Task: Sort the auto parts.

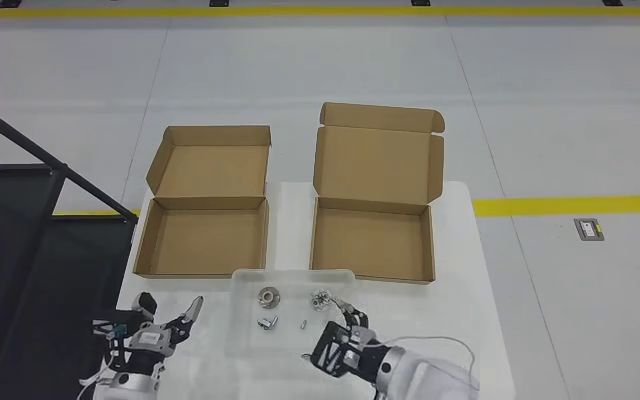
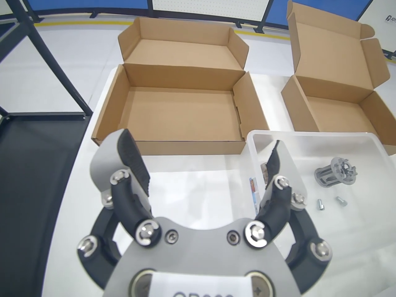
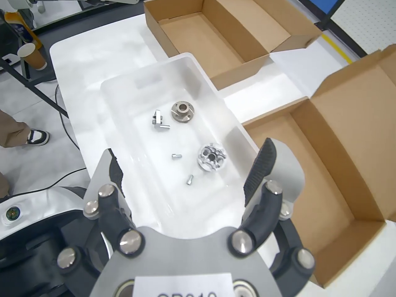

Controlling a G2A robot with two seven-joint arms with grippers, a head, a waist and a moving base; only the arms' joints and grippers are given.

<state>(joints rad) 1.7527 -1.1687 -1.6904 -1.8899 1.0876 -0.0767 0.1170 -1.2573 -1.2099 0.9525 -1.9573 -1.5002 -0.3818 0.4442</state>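
A grey floor with yellow lines is seen behind a white desk [image 1: 290, 215]. Two open cardboard boxes, the left box [image 1: 200, 242] and the right box [image 1: 372, 243], are set side by side at the far edge, both bare inside. A clear plastic tray [image 1: 250, 335] is placed just in front of them, and all the parts lie in it.

The left hand [image 2: 201, 143] is held wide apart over the desk beside the tray's left end. The right hand [image 3: 189, 151] is spread wide above the tray's near right corner.

The slotted disc [image 3: 212, 157] and the flanged hub [image 3: 182, 112] are judged stiff and dense, best pinched across their rims. The small bracket [image 3: 159, 121] can be taken by its flat sides. The two screws [image 3: 176, 156] are likely to roll and slip on the smooth tray.
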